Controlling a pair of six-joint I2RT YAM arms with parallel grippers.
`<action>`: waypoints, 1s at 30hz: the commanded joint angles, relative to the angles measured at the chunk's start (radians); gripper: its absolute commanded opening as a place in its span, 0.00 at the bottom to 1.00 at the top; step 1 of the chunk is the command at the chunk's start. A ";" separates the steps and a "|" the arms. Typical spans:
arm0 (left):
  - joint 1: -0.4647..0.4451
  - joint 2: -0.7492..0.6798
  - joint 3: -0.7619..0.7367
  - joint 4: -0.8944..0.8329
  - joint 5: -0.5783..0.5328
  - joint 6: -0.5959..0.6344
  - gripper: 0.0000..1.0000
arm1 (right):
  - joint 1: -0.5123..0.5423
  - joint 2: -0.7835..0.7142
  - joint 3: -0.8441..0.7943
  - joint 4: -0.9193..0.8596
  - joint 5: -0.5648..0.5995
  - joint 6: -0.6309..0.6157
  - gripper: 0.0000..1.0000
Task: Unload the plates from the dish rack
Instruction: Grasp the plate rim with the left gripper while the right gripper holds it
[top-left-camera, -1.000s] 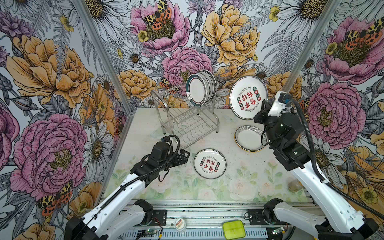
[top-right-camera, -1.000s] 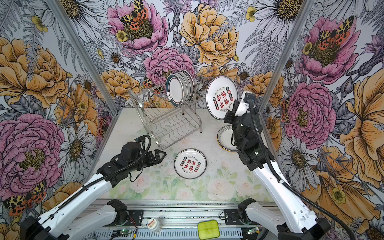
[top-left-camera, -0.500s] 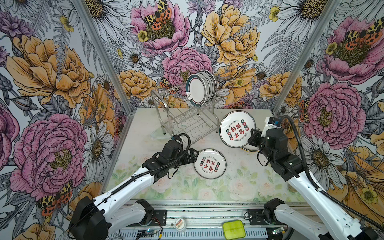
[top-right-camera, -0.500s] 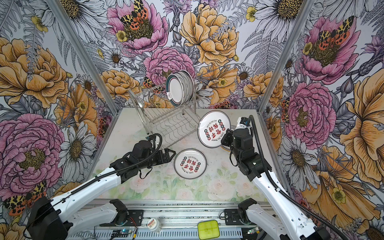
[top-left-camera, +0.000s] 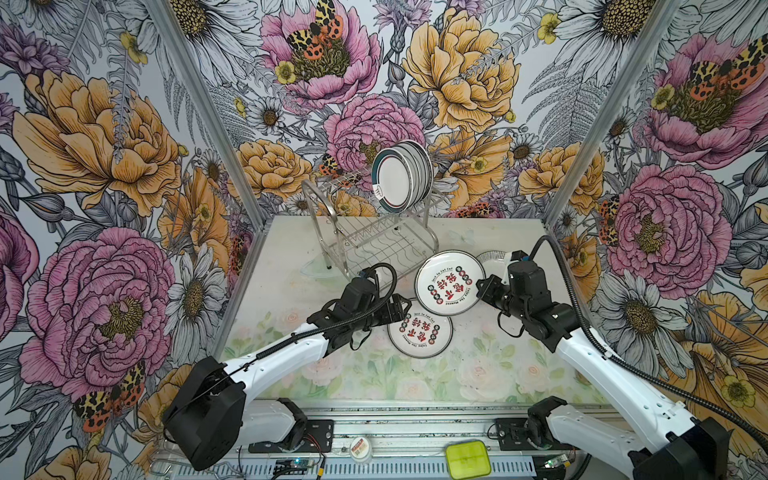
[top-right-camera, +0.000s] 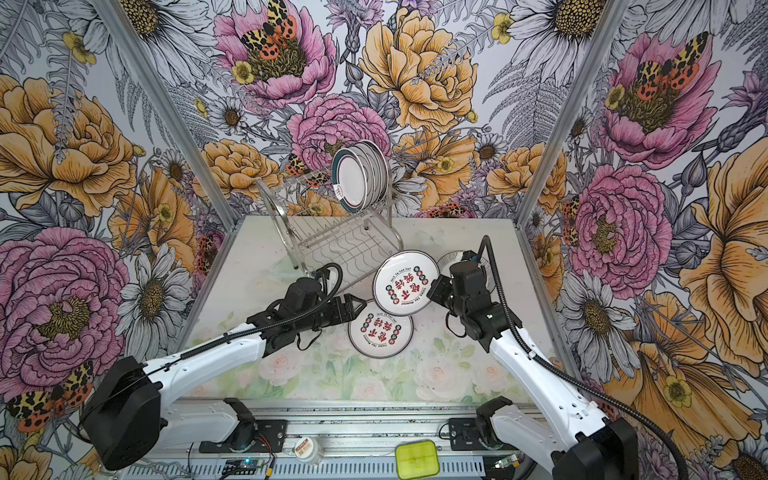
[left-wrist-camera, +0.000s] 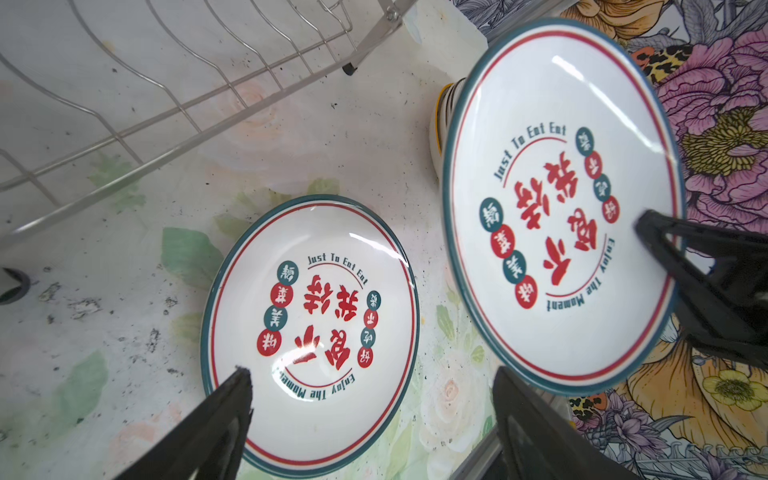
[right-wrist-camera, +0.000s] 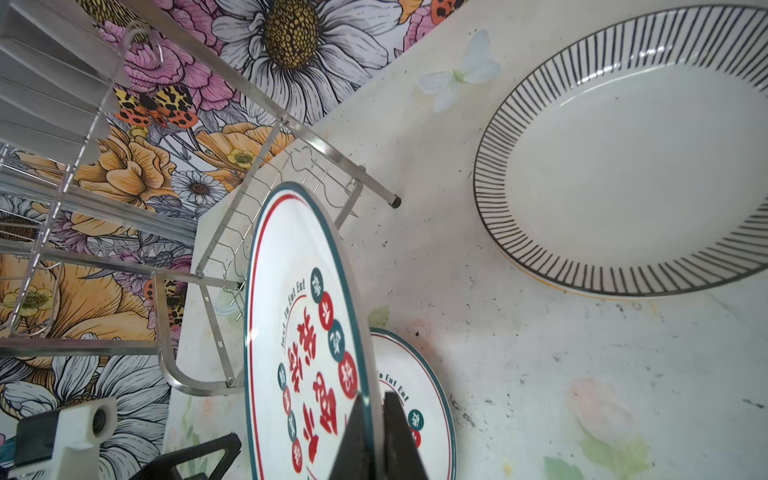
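Right end effector (right-wrist-camera: 371, 401): clamped on rim of tilted red-character plate (top-left-camera: 450, 282), above tabletop (top-left-camera: 291, 257). Left end effector (left-wrist-camera: 374, 374): jaws apart, beside flat twin plate (top-left-camera: 419, 330). Plate stack (top-left-camera: 401, 176): upright, dish rack (top-left-camera: 365, 237) upper tier.

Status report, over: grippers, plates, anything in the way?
Right gripper shut on tilted plate, above table. Left gripper open over flat plate. Stack in rack. Left fingers close to tilted plate's rim.
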 joint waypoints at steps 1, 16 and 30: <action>-0.013 0.024 0.041 0.082 0.039 -0.016 0.89 | -0.010 0.003 -0.006 0.101 -0.056 0.043 0.00; -0.011 0.148 0.046 0.202 0.074 -0.082 0.73 | -0.023 0.047 -0.134 0.300 -0.184 0.135 0.00; -0.011 0.188 0.060 0.232 0.081 -0.083 0.43 | -0.024 0.055 -0.231 0.432 -0.262 0.204 0.00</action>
